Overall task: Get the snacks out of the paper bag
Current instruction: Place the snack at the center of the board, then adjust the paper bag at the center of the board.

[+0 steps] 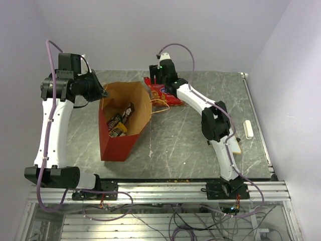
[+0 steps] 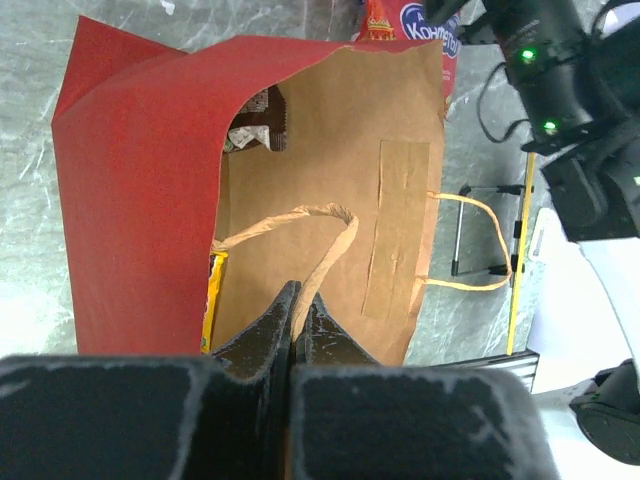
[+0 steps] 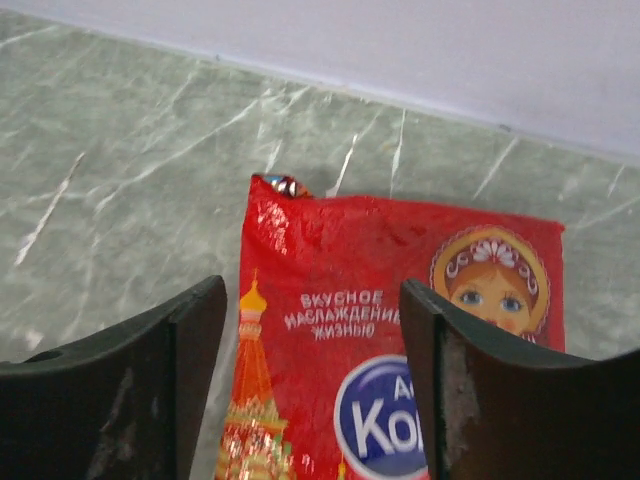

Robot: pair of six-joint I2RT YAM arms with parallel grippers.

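Lifting the open, empty right gripper (image 3: 310, 292) straight up from the red snack packet (image 3: 400, 330) should avoid dragging it; the left gripper (image 2: 298, 305) pinches the paper bag (image 2: 140, 200) by its handle (image 2: 300, 215).

plain pale lilac walls (image 1: 200, 30) close in a grey-green marbled tabletop (image 1: 180, 145), with an aluminium rail (image 1: 165, 193) along its near edge.

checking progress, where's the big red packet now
Top view: the red packet lies on the table just right of the paper bag, at its far end, under the open right gripper.
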